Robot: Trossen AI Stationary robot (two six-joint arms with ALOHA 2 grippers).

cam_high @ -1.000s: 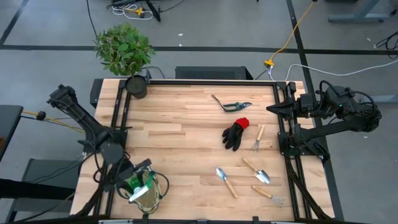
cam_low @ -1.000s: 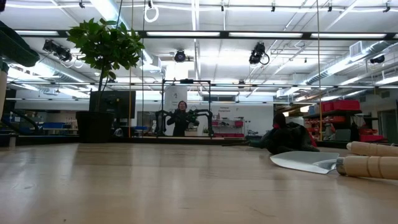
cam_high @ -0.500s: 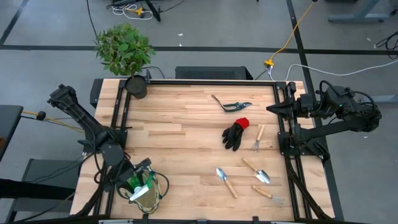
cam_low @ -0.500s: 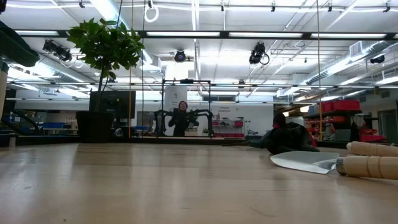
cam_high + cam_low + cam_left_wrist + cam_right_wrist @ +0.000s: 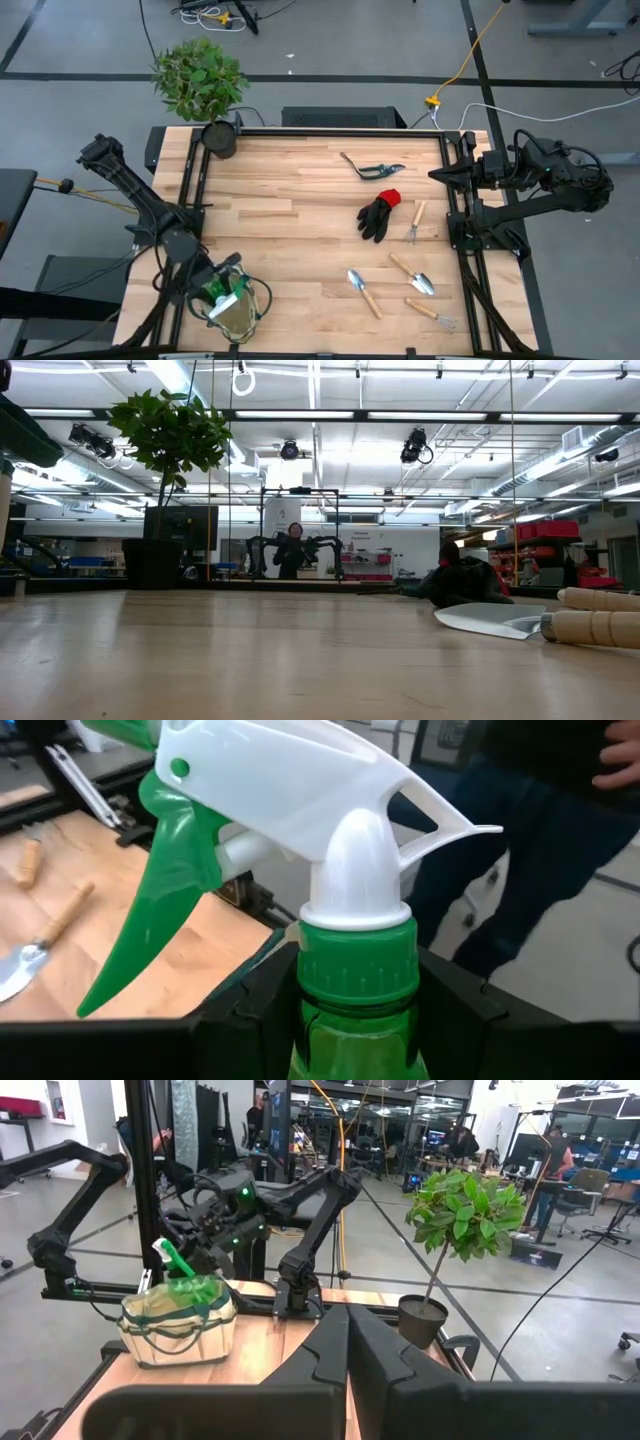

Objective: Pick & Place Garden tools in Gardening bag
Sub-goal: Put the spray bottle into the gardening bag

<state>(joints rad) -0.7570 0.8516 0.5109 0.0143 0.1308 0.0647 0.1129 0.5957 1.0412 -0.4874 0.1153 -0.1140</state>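
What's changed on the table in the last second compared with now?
Very little. The left gripper shifted slightly while lowering the spray bottle into the bag; its jaws stay clamped on the bottle's neck. In the low view, the person in the background moved a bit. The right gripper stayed parked at the right edge, and the glove, shears, trowels and forks lie where they were.

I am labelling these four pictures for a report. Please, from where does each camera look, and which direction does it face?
High: above, straight down; left gripper holds the spray bottle over the gardening bag; right gripper parked at the table's right edge.
Low: table height, level; trowel; no arm.
Left wrist: over the bottle's white nozzle; own dark fingers at its neck.
Right wrist: across the table; own shut fingers, left arm.
Shared: bag and bottle in high and right wrist.
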